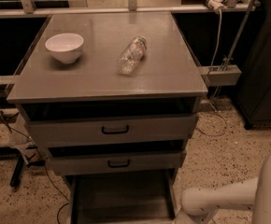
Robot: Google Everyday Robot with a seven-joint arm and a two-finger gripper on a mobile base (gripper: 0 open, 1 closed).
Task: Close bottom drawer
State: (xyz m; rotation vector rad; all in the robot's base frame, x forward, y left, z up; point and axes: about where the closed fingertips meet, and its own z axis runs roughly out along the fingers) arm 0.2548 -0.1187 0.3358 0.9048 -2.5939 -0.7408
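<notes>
**Camera view: bottom drawer stands pulled out, its front and handle cut off by the lower edge.**
The pincer is out of frame beneath the white arm, so its grip cannot be told. The drawer, a shallow grey metal tray, lies just left of it. Beyond, on the smooth grey bench, sit a round white bowl and a clear plastic bottle on its side, apart.
</notes>
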